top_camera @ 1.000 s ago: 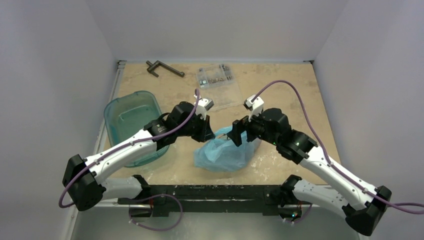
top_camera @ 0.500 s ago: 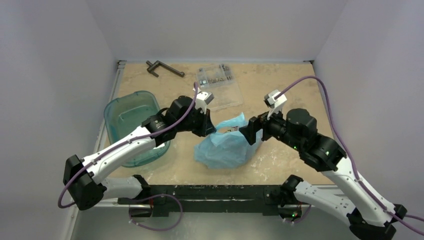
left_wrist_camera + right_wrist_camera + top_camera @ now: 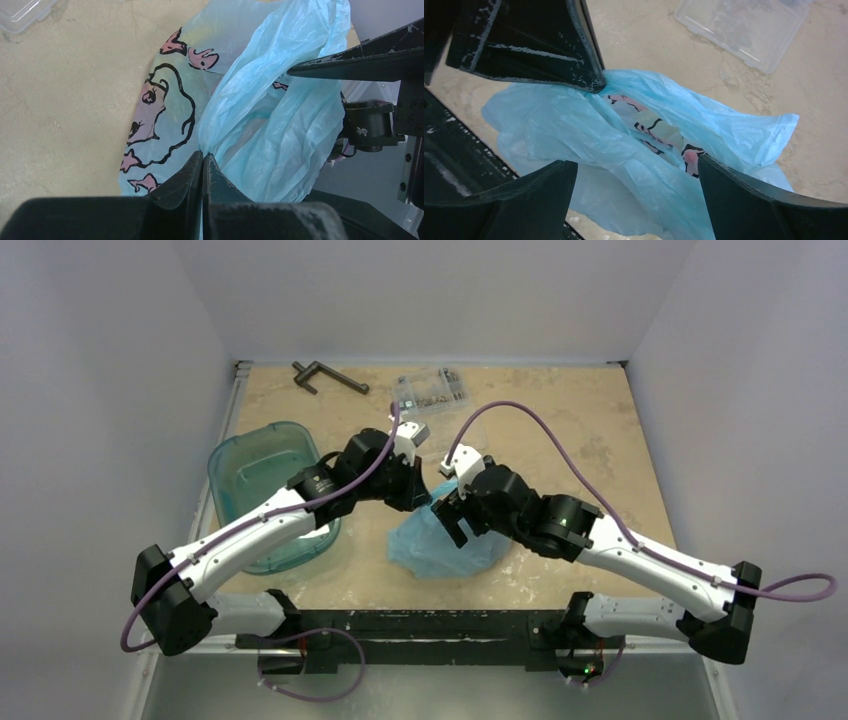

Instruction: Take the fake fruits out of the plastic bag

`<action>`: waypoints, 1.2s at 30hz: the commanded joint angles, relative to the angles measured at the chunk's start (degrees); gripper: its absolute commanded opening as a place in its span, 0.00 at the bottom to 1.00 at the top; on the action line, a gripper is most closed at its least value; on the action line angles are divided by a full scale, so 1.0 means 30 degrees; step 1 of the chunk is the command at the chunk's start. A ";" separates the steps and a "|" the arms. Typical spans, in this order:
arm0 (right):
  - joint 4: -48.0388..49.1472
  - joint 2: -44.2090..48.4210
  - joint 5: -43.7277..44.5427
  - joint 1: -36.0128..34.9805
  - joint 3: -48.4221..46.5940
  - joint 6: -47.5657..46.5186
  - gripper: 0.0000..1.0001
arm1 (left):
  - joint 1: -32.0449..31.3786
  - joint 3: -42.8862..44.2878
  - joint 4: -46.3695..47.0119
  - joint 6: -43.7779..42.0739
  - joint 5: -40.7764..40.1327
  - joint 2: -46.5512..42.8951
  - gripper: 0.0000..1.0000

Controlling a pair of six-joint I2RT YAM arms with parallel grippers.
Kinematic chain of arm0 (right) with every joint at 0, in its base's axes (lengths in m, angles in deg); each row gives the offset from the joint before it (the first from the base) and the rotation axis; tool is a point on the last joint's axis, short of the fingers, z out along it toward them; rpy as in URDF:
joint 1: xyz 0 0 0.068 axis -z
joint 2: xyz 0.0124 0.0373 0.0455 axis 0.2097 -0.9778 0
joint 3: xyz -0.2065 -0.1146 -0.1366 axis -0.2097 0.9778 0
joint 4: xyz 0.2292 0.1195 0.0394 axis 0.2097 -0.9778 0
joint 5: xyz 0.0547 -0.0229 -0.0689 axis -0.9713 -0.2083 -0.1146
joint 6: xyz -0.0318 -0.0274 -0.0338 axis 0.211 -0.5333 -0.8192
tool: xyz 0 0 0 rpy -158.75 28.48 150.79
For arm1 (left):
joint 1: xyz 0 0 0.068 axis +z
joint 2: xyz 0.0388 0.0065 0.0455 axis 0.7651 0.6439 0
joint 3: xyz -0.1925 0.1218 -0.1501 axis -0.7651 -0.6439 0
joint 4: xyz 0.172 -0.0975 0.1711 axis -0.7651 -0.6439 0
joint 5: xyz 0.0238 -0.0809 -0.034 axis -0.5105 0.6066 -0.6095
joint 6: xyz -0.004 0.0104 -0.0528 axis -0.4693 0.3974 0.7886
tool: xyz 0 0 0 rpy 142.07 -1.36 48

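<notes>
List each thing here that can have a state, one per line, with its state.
plastic bag: crumpled, top fold pinched.
left gripper: shut on the plastic bag.
right gripper: open, poised over the bag.
fake fruits: none in sight outside the bag.
tub: upright, looks empty.
parts box: lying flat; lid state unclear.

The worktop (image 3: 560,410) is seen in the overhead view under soft, even light from above, with only faint, diffuse shadows cast on it and a slightly soft, low-contrast rendering throughout. In the wrist views the plastic bag (image 3: 280,115) is brightly lit and glows where light is passed through its thin film, without harsh glare. The dark fingers of the left end effector (image 3: 202,165) and the right end effector (image 3: 639,180) are rendered underexposed and blurred at the near frame edges.
</notes>
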 commanded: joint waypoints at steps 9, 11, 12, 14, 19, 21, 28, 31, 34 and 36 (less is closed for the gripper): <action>0.3722 0.0838 0.6530 -0.0761 0.1519 0.2202 0.30 | 0.0249 -0.0649 0.0156 0.0383 -0.0551 -0.1520 0.00; 0.4577 0.1649 0.6784 -0.0762 0.2004 0.3187 0.04 | 0.0283 -0.1117 0.0334 0.0558 -0.0838 -0.2043 0.00; 0.5102 0.2089 0.6649 -0.0775 0.2264 0.3757 0.00 | 0.0350 -0.1369 0.0381 0.0675 -0.0904 -0.2282 0.00; 0.6152 0.2888 0.5819 -0.0761 0.2831 0.4284 0.00 | 0.0421 -0.1746 0.0503 0.0805 -0.0739 -0.2632 0.00; 0.7395 0.4057 0.4455 -0.0761 0.3633 0.4410 0.00 | 0.0523 -0.1683 0.0416 0.0595 0.0612 -0.2841 0.37; 0.7279 0.4084 0.4376 -0.0761 0.3629 0.4483 0.00 | 0.0523 -0.1335 0.0294 0.0224 0.0870 -0.2828 0.53; 0.7161 0.4422 0.4169 -0.0775 0.3761 0.4766 0.00 | 0.0525 0.2287 -0.1916 -0.2618 0.1095 -0.1072 0.73; 0.7140 0.4577 0.4124 -0.0761 0.3795 0.4784 0.00 | 0.0528 0.4082 -0.2904 -0.3705 0.0604 0.0380 0.74; 0.7040 0.4668 0.4232 -0.0761 0.3790 0.4868 0.00 | 0.0481 0.5448 -0.3638 -0.4699 0.0715 0.1710 0.82; 0.6989 0.4777 0.4306 -0.0761 0.3792 0.4963 0.00 | 0.0493 0.5950 -0.3870 -0.5208 0.1364 0.2414 0.85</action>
